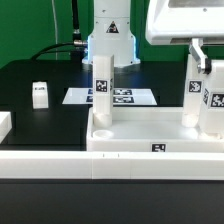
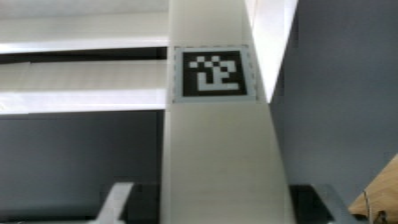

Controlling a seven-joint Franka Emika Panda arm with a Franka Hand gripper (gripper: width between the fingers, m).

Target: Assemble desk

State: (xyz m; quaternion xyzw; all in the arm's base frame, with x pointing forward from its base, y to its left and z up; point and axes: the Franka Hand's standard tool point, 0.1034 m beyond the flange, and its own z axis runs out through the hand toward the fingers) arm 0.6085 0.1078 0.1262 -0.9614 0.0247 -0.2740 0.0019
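The white tabletop (image 1: 150, 132) lies tray-side up at the front of the exterior view. One tagged leg (image 1: 101, 92) stands upright in its left corner. My gripper (image 1: 202, 58) comes down at the exterior view's right and is shut on another upright leg (image 1: 190, 100) over the tabletop's right end. A further tagged white face (image 1: 213, 102) shows right beside it; I cannot tell if it is a separate leg. In the wrist view the held leg (image 2: 214, 120) fills the middle, tag facing the camera, between my gripper's (image 2: 222, 203) fingers (image 2: 119, 203).
A loose leg (image 1: 40, 94) lies on the black table at the exterior view's left. A white block (image 1: 5, 125) sits at the left edge. The marker board (image 1: 125, 97) lies behind the tabletop, before the robot base. A long white rail (image 1: 90, 166) runs along the front.
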